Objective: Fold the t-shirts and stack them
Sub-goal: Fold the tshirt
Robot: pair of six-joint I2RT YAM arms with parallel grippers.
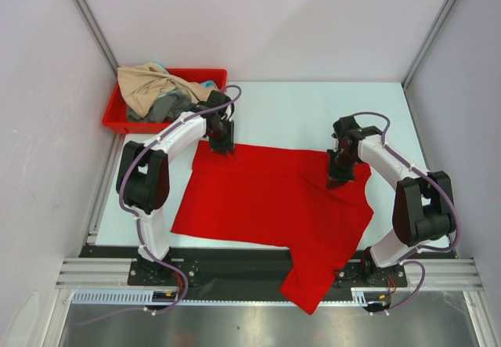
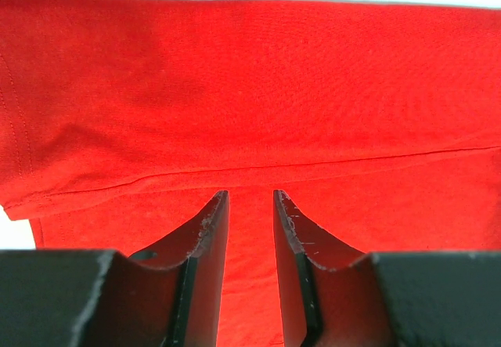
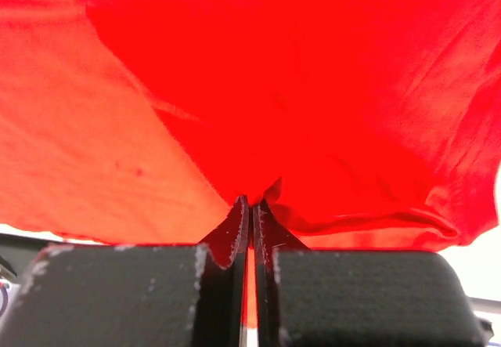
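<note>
A bright red t-shirt (image 1: 266, 198) lies spread on the white table (image 1: 297, 112), with one part hanging over the near edge. My left gripper (image 1: 221, 145) is at the shirt's far left corner. In the left wrist view the left gripper (image 2: 249, 194) is open, its jaws apart just above the flat red shirt (image 2: 250, 88) near a hem seam. My right gripper (image 1: 338, 176) is on the shirt's right part. In the right wrist view the right gripper (image 3: 252, 200) is shut on a pinched fold of the red shirt (image 3: 313, 88), which is lifted around it.
A red plastic tray (image 1: 210, 73) stands at the back left of the table. It holds a beige-tan shirt (image 1: 149, 84), a grey shirt (image 1: 164, 108) and a bit of a light blue shirt (image 1: 207, 84). Walls enclose the table on three sides.
</note>
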